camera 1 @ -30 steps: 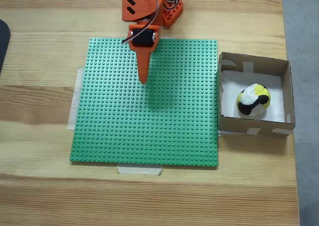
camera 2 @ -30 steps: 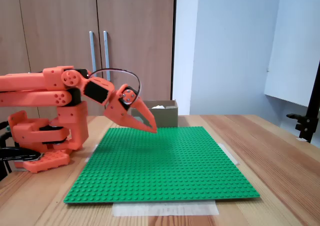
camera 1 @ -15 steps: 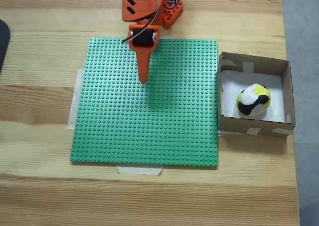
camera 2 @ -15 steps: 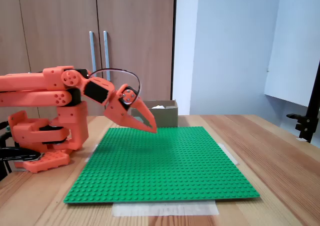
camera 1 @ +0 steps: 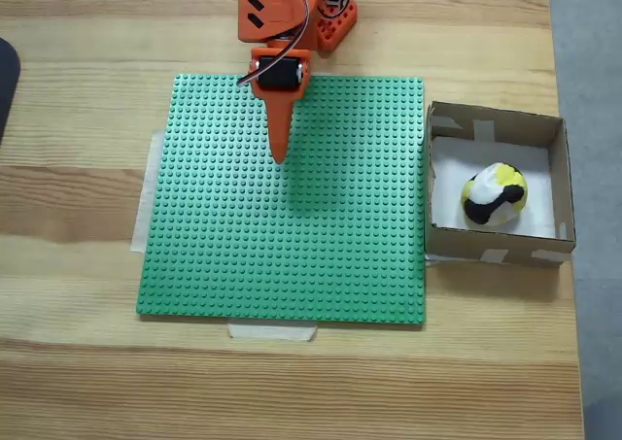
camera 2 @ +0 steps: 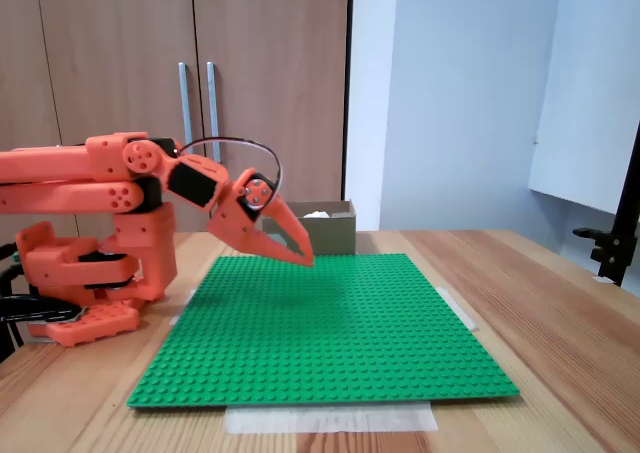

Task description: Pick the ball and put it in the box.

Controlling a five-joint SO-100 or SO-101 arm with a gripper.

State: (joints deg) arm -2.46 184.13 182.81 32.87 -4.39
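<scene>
Cardboard box [camera 1: 496, 127] already holds the ball [camera 1: 494, 195], so we judge the task done; our claw [camera 1: 280, 155] hangs closed and empty over the green mat [camera 1: 282, 255], with only parking left.

Light wooden counter [camera 1: 78, 382] carrying a green studded baseplate [camera 1: 292, 246] (taped down at its edges). The box [camera 1: 559, 183] rests on the counter just beside the baseplate's right edge; the orange arm base [camera 2: 85, 273] stands at the far edge.
</scene>
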